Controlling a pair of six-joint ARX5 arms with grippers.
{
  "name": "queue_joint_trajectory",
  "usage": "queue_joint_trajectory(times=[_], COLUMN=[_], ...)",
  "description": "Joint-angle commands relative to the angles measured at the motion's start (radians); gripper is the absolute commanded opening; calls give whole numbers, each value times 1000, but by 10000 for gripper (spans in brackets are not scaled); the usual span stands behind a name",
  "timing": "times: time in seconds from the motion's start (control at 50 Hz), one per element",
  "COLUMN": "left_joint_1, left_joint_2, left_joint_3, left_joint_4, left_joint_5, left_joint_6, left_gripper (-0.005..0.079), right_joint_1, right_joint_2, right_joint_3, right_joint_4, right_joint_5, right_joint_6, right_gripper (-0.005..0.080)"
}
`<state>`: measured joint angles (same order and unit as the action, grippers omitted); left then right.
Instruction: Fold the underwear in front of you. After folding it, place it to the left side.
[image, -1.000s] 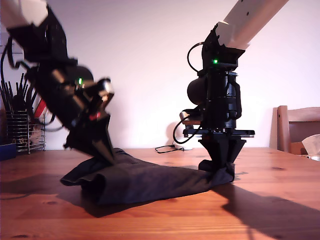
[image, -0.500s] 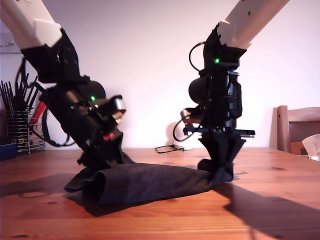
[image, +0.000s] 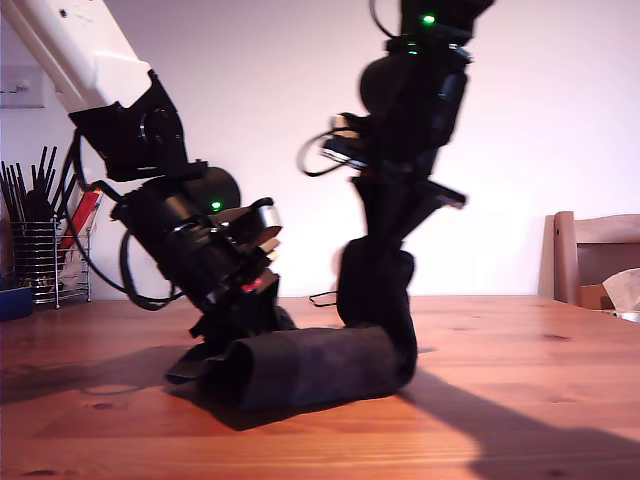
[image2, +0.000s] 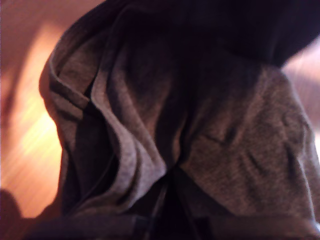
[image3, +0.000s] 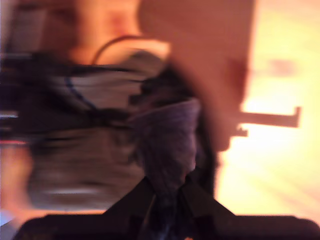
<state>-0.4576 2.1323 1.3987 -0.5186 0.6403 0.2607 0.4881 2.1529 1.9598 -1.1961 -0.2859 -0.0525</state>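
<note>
Underwear lies centre frame in the exterior view on the wooden table; its right end is now lifted off the table and carried leftward, pinched in my second gripper, which was low half a second ago. My first gripper pins the left end; grip state can't tell. The fold-over seems under way.

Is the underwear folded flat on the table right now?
No, mid-fold. One end of the underwear hangs lifted from my second gripper; the rest lies bunched on the table.
</note>
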Motion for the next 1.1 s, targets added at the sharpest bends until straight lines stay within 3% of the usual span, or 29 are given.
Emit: queue_joint_trajectory(times=[0.0, 0.22, 0.52, 0.86, 1.08], left_joint_1=[-10, -10, -10, 9, 40], left_joint_2=[70, 70, 70, -24, -47], left_joint_3=[-18, -18, -17, -16, -16], left_joint_4=[28, 92, 172, 95, 34], left_joint_5=[-13, -11, -10, 134, 129], left_joint_6=[-11, -88, -154, -149, -119], left_gripper=[-19, -19, -19, -19, -19], right_joint_1=[36, 102, 135, 138, 137], right_joint_2=[19, 19, 2, -5, -12], right_joint_3=[-10, -9, -7, -7, -7], right_joint_4=[2, -5, -44, -28, -19], right_joint_5=[-17, -31, -53, -51, -52], right_joint_6=[4, 28, 35, 38, 45], right_gripper=[-13, -13, -13, -13, -13])
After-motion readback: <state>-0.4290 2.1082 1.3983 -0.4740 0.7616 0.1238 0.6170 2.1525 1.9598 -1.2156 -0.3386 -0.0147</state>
